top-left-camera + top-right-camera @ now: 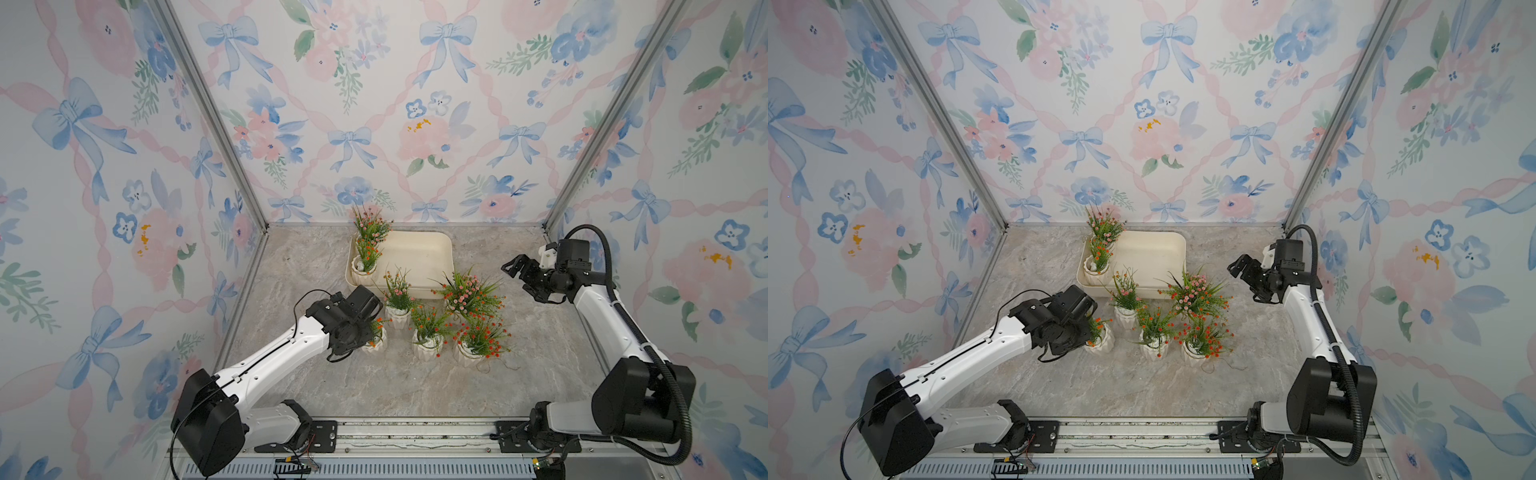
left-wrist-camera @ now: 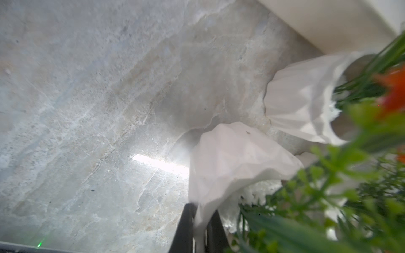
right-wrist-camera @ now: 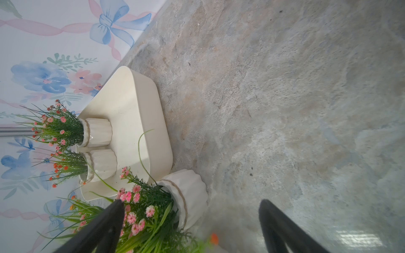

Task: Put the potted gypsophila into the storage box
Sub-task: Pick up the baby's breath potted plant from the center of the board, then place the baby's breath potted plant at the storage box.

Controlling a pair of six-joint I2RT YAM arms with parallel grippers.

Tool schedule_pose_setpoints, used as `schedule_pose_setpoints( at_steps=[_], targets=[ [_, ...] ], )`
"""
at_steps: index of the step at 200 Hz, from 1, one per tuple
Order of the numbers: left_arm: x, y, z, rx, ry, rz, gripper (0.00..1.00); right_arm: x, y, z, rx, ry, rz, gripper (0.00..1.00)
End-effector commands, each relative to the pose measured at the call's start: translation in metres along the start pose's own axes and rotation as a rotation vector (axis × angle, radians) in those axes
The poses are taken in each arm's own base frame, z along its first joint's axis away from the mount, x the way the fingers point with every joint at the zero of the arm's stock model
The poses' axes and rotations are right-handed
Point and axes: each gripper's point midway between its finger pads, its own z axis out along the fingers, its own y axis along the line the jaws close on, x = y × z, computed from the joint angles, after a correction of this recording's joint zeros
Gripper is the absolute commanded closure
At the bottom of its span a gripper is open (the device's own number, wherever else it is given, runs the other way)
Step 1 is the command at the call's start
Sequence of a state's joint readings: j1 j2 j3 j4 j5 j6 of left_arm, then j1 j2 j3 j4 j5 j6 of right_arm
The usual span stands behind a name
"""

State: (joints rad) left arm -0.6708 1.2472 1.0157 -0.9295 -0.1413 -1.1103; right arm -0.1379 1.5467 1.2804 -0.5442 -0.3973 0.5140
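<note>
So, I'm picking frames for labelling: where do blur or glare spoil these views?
Left wrist: the sprigs nearest the lens are smeared, and a white glare strip burns out the table beside the pinched pot. Right wrist: the open fingers are soft, the storage box sharp. Both top views: even light, wide-angle stretch at the walls.

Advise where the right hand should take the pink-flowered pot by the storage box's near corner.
Probably the ribbed wall of the pink-flowered pot, near its twine band, with the open right hand coming low from the robot's right. Sprigs spread over the top, the storage box sits behind it and neighbouring pots crowd the near side; only its right flank faces bare table.
</note>
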Motion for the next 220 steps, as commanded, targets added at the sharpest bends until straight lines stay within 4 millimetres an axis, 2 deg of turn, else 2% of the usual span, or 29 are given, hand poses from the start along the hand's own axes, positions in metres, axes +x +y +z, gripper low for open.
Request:
schedule_pose_setpoints(
  at_steps=[1,44,52,81,100,123,161,168,169,170,171,175,190,205,220],
  targets=[
    [-0.034,-0.012,-0.029,-0.005,-0.087,0.093,1.0,0.005,-0.009,0.01,0.006,0.035,0.03,0.03],
    [-0.094,-0.044,-0.063,0.041,-0.17,0.164,1.0,0.006,-0.008,0.008,0.006,0.035,0.026,0.03],
    [-0.11,-0.056,-0.074,0.066,-0.199,0.178,1.0,0.005,-0.007,0.008,0.005,0.034,0.025,0.03],
    [-0.159,-0.1,-0.093,0.097,-0.297,0.235,1.0,0.007,-0.006,0.009,0.009,0.049,0.025,0.03],
    [-0.185,-0.13,-0.097,0.122,-0.342,0.274,1.0,0.008,-0.002,0.008,0.01,0.054,0.015,0.03],
    [-0.213,-0.16,-0.087,0.141,-0.37,0.301,1.0,0.009,0.001,0.007,0.011,0.057,0.008,0.03],
    [-0.248,-0.196,-0.049,0.162,-0.383,0.321,1.0,0.013,0.002,0.006,0.029,0.068,0.001,0.03],
    [-0.254,-0.2,-0.042,0.159,-0.39,0.323,1.0,0.014,0.003,0.005,0.032,0.071,-0.002,0.03],
    [-0.255,-0.2,-0.035,0.151,-0.381,0.326,1.0,0.014,0.003,0.005,0.032,0.072,-0.002,0.03],
    [-0.257,-0.201,-0.04,0.159,-0.394,0.325,1.0,0.014,0.003,0.005,0.032,0.072,-0.002,0.03],
    [-0.256,-0.202,-0.033,0.15,-0.386,0.329,1.0,0.014,0.002,0.005,0.033,0.073,-0.001,0.03],
    [-0.26,-0.203,-0.028,0.143,-0.39,0.332,1.0,0.015,0.002,0.005,0.036,0.075,-0.002,0.03],
    [-0.272,-0.211,-0.02,0.142,-0.422,0.33,1.0,0.015,0.007,0.002,0.027,0.074,-0.021,0.03],
    [-0.284,-0.212,-0.01,0.138,-0.438,0.316,1.0,0.015,0.008,-0.001,0.029,0.072,-0.033,0.03],
    [-0.29,-0.208,0.008,0.131,-0.42,0.299,1.0,0.015,0.007,-0.004,0.045,0.077,-0.039,0.03]
  ],
)
